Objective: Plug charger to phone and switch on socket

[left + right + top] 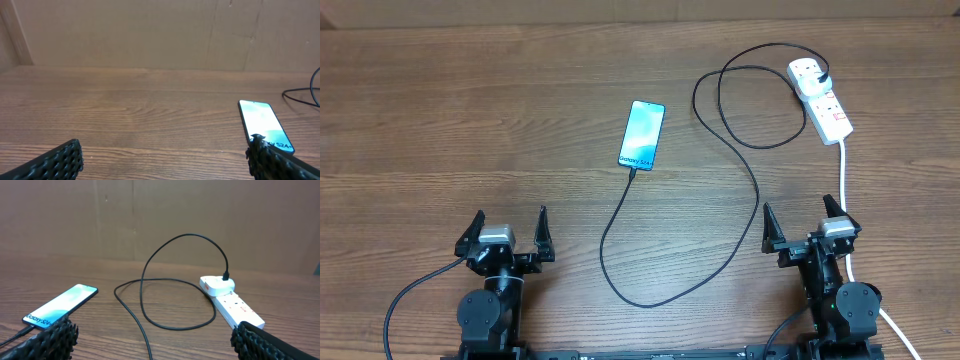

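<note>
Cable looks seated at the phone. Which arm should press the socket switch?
Right. The socket lies almost straight ahead of the open right gripper; the left gripper sits far off, on the other side of the phone.

— Where's the phone [642, 134]?
— Flat on the wooden surface [470, 120], screen up and lit cyan-blue, dark text at its near short edge, slightly tilted.
— And the charger [190, 235]?
— A thin black cable. Its connector tip [632, 170] meets that near short edge of the phone. From there it sweeps in a wide curve, loops, arches up and ends in a white plug [823, 78].
— Plugged in?
— Yes, in the far outlet of the socket [828, 105], a white two-outlet strip with red markings, lying well to the right of the phone. I can't read the switch positions.
</note>
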